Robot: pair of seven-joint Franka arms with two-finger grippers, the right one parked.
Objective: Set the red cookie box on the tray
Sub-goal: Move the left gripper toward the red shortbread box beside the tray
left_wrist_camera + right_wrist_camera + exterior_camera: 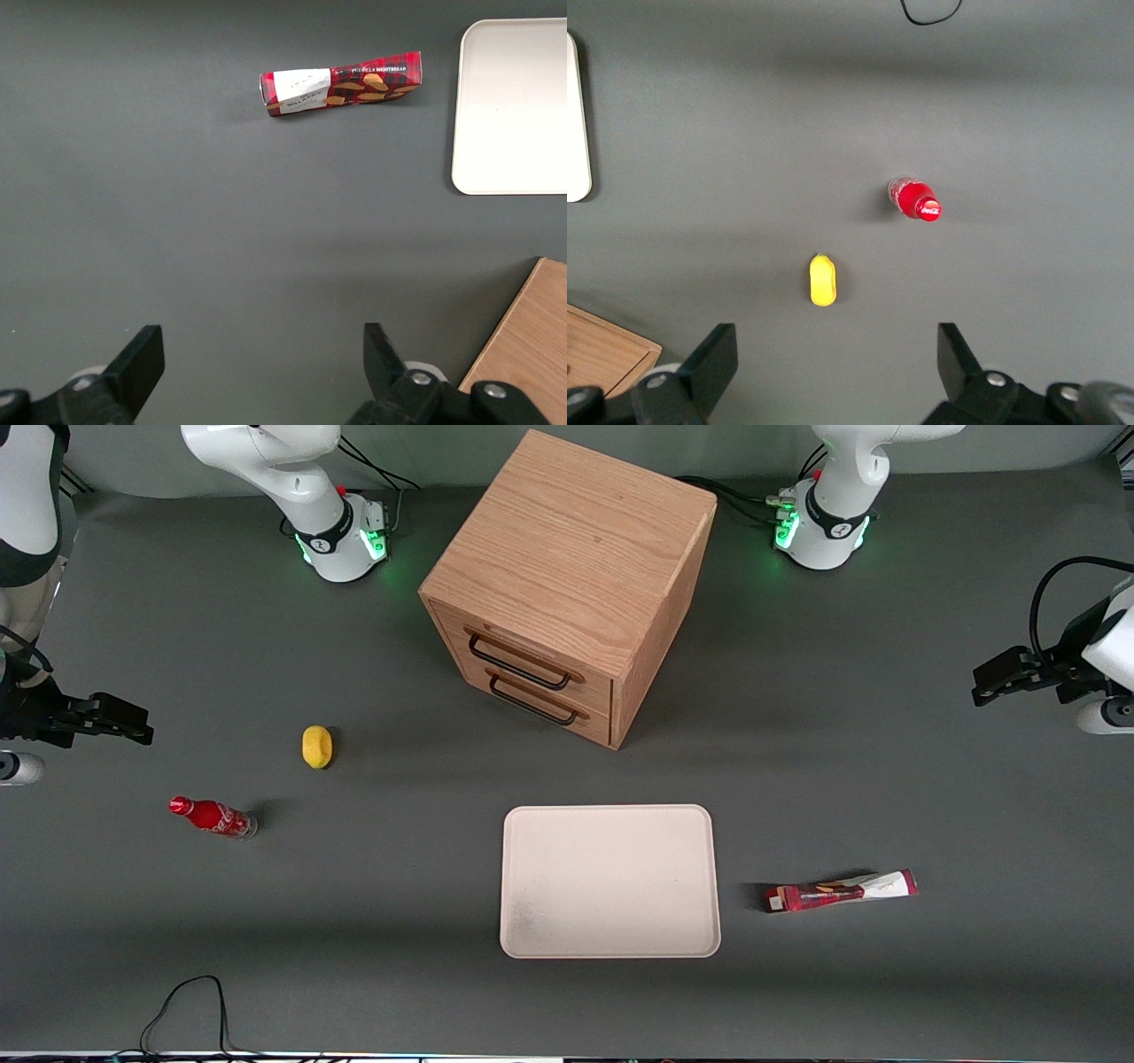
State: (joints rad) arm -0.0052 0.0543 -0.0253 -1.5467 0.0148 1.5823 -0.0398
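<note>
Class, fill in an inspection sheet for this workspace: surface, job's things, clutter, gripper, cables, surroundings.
Surface: dark grey table, flat.
Job's things: red cookie box lies flat on the table beside the tray, apart from it; the tray holds nothing.
Clutter: wooden drawer cabinet, drawers shut; lemon; cola bottle on its side, toward the parked arm's end.
Gripper: left gripper open, holding nothing, above the table at the working arm's end, away from the box.
Cables: black cable looped at the table's near edge.
Surroundings: white robot arms with green lights at the table's far edge.
</note>
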